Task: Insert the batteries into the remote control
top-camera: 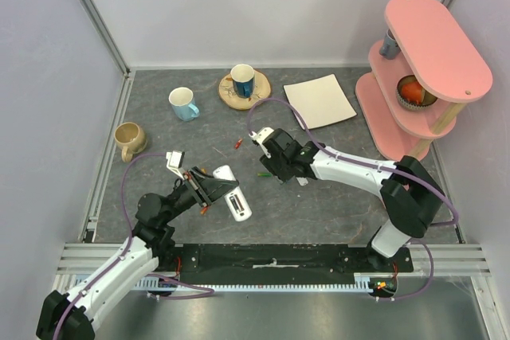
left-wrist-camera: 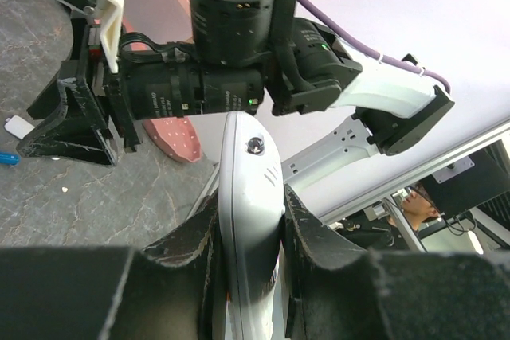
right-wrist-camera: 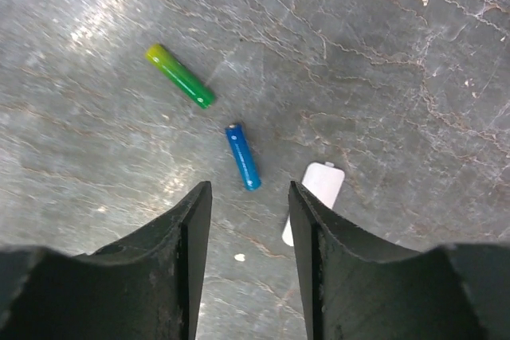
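Observation:
The white remote control (left-wrist-camera: 251,189) stands on edge between the black fingers of my left gripper (left-wrist-camera: 251,232), which is shut on it. From above, the remote control (top-camera: 233,194) lies slanted at centre left of the table. My right gripper (right-wrist-camera: 249,197) hangs open over the grey table with nothing between its fingers. Just beyond its tips lies a blue battery (right-wrist-camera: 244,157), and a green battery (right-wrist-camera: 180,76) lies further out to the left. A small white cover piece (right-wrist-camera: 317,197) sits beside the right finger. A red battery (top-camera: 237,143) lies apart, left of the right gripper (top-camera: 269,166).
A tan mug (top-camera: 129,139) and a light blue mug (top-camera: 184,103) stand at the back left. A dark blue mug (top-camera: 243,81) sits on a round wooden coaster. A white square plate (top-camera: 319,101) lies at the back. A pink three-tier shelf (top-camera: 422,69) fills the right.

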